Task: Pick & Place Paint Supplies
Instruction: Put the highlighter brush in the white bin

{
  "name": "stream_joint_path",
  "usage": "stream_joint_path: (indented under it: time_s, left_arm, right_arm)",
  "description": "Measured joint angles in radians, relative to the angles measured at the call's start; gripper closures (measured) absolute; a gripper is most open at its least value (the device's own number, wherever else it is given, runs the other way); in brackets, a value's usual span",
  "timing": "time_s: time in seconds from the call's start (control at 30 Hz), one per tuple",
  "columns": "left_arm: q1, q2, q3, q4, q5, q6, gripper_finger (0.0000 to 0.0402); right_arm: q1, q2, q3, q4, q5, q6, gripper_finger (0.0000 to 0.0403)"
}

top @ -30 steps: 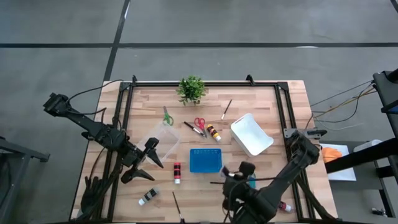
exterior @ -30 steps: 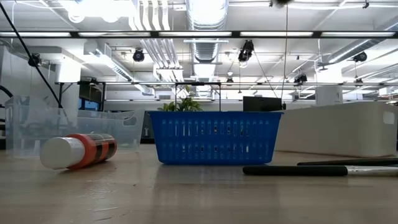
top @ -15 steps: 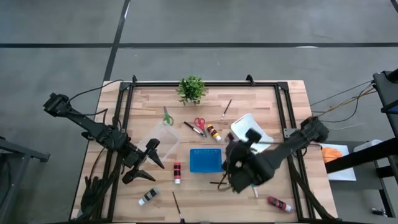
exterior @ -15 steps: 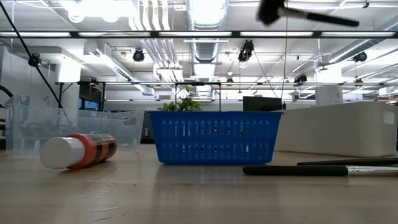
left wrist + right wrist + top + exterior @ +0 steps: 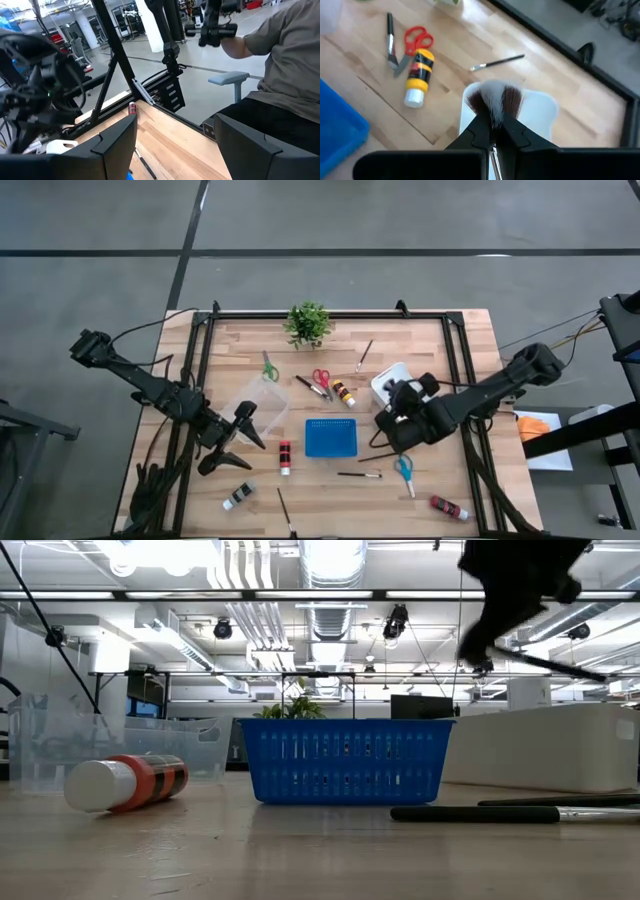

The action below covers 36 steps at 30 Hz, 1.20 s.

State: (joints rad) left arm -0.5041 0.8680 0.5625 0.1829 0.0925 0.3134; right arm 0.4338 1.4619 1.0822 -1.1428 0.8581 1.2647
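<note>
Work had hardly begun: the right gripper (image 5: pixel 492 131) was clamped on a soft, fluffy brush (image 5: pixel 493 102) over the smooth white bin (image 5: pixel 402 385), the left gripper (image 5: pixel 235 440) waited with jaws apart, while little bottles, scissors and thin brushes lay scattered on the wooden table (image 5: pixel 420 340).

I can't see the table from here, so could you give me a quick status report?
Right gripper shut on a brush, above the white bin. Left gripper open, idle by the clear bin. Nothing in the way.

Potted plant (image 5: pixel 308 323) at table's (image 5: pixel 440 490) far edge; person (image 5: pixel 280 65) seated beyond table.
</note>
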Motion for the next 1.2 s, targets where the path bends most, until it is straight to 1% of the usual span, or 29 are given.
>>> stream_joint_path:
  time_s: [0.1, 0.17, 0.33, 0.47, 0.63, 0.7, 1.2]
  left_arm:
    - [0.0, 0.0, 0.0, 0.0, 0.0, 0.0, 0.0133]
    - [0.0, 0.0, 0.0, 0.0, 0.0, 0.0, 0.0133]
    - [0.0, 0.0, 0.0, 0.0, 0.0, 0.0, 0.0133]
    - [0.0, 0.0, 0.0, 0.0, 0.0, 0.0, 0.0133]
    - [0.0, 0.0, 0.0, 0.0, 0.0, 0.0, 0.0133]
    - [0.0, 0.0, 0.0, 0.0, 0.0, 0.0, 0.0133]
    - [0.0, 0.0, 0.0, 0.0, 0.0, 0.0, 0.0133]
  right_arm:
    - [-0.026, -0.022, -0.087, 0.065, -0.016, -0.003, 0.0394]
    - [-0.041, -0.027, -0.133, 0.079, -0.019, 0.028, 0.0394]
    - [-0.07, -0.027, -0.201, 0.106, -0.023, 0.101, 0.0394]
    - [-0.085, -0.027, -0.243, 0.208, -0.047, 0.065, 0.0394]
    - [-0.11, -0.022, -0.286, 0.291, -0.047, 0.037, 0.0394]
    - [-0.117, -0.021, -0.296, 0.316, -0.047, 0.029, 0.0394]
    - [-0.12, -0.021, -0.301, 0.32, -0.047, 0.009, 0.0394]
